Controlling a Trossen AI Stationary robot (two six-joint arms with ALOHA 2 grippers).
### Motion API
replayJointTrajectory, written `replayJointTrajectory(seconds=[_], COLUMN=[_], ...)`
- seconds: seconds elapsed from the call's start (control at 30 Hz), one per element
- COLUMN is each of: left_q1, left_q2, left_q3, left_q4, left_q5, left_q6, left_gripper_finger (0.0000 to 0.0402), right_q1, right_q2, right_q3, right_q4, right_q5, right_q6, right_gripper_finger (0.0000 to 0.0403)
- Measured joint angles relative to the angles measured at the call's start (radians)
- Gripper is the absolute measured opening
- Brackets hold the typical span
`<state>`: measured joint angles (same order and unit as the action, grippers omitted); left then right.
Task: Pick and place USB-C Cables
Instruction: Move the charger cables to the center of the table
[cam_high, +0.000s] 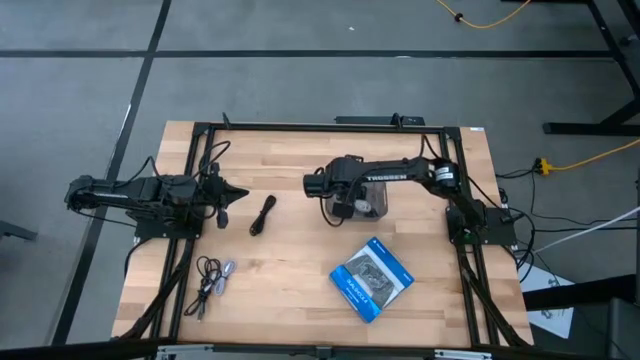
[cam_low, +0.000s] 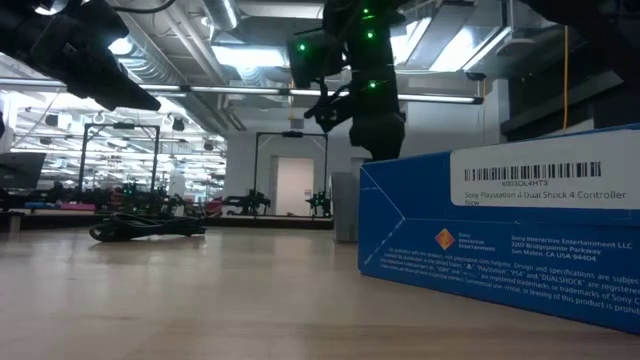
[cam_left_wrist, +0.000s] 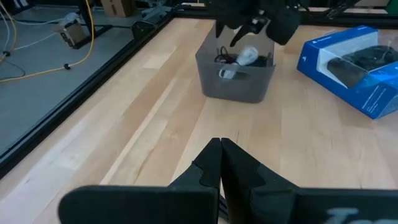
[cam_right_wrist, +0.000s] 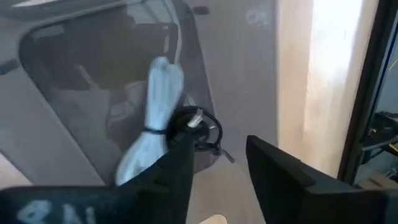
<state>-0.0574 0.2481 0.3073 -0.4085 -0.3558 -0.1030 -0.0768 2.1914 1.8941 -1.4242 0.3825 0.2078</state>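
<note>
A grey bin (cam_high: 362, 203) stands at the table's middle and holds a white bundled cable (cam_right_wrist: 157, 102) and a black coiled cable (cam_right_wrist: 200, 129); they also show in the left wrist view (cam_left_wrist: 246, 56). My right gripper (cam_right_wrist: 217, 155) hangs open just above the bin's inside, with nothing between its fingers. A black bundled cable (cam_high: 262, 214) lies on the table left of the bin, also in the low view (cam_low: 150, 228). More cables (cam_high: 212, 279), one black and one whitish-grey, lie near the front left. My left gripper (cam_left_wrist: 221, 149) is shut and empty, at the table's left (cam_high: 230, 196).
A blue printed packet (cam_high: 372, 279) lies flat toward the front right; it fills the right of the low view (cam_low: 500, 240). A black frame (cam_high: 195, 180) borders the table. Bare wood lies between the bin and the loose cables.
</note>
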Motion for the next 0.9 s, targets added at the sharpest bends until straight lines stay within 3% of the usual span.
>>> replayJointTrajectory(seconds=[0.23,0.37,0.47,0.6,0.73,0.9], left_q1=[0.000,0.000,0.000,-0.006,-0.037,-0.118], left_q2=[0.000,0.008,0.046,0.134,0.270,0.495], left_q3=[0.000,0.000,0.000,0.015,0.128,0.352], left_q4=[0.000,-0.036,-0.143,-0.106,-0.118,-0.463], left_q5=[-0.016,-0.033,0.028,0.133,0.253,0.351], left_q6=[-0.021,-0.270,-0.409,-0.488,-0.493,-0.498], left_gripper_finger=[0.0000,0.0000,0.0000,0.0000,0.0000,0.0000], right_q1=[0.009,0.027,0.041,0.045,0.041,0.038], right_q2=[-0.002,-0.002,-0.002,-0.002,-0.003,-0.003], right_q3=[0.108,0.181,0.219,0.273,0.327,0.343], right_q4=[0.027,0.099,0.118,0.074,0.012,-0.069], right_q5=[-0.017,-0.013,0.013,0.140,0.217,0.266], right_q6=[-0.021,-0.082,-0.133,-0.131,-0.076,-0.013], right_gripper_finger=[0.0164,0.0164,0.0164,0.0165,0.0165,0.0165])
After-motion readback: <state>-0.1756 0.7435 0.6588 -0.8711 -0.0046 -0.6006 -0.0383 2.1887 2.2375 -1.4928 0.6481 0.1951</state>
